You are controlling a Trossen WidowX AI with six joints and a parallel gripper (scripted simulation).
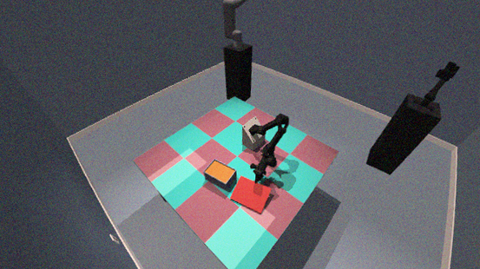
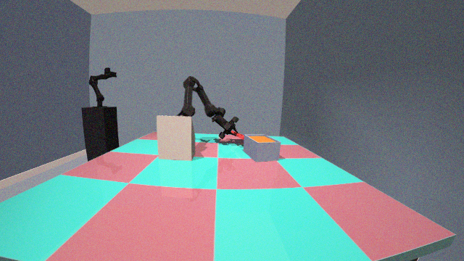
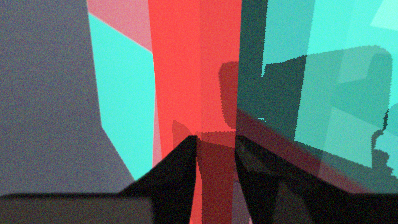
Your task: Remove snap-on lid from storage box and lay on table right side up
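The gripper (image 1: 258,179) (image 2: 233,132) (image 3: 215,143) is closed down to a narrow gap, with the edge of the red lid (image 1: 252,194) (image 2: 237,135) (image 3: 195,75) pinched between its fingers. The lid is off the storage box (image 1: 220,173) (image 2: 262,149) and slopes in the exterior view; whether its low side touches the table (image 1: 198,209) (image 2: 254,217) (image 3: 120,100) I cannot tell. Taking the lid as the centre of the top view's clock, the box sits near it at 10 o'clock, upright, its orange inside showing. A beige block (image 1: 252,141) (image 2: 175,138) stands at 12, with the black arm (image 1: 274,142) (image 2: 204,98) reaching over from it. Well apart, beyond the checkered table, a grey arm (image 1: 229,16) on a black pedestal (image 1: 238,73) stands just short of 12, and another black pedestal (image 1: 403,136) (image 2: 101,130) stands at 2.
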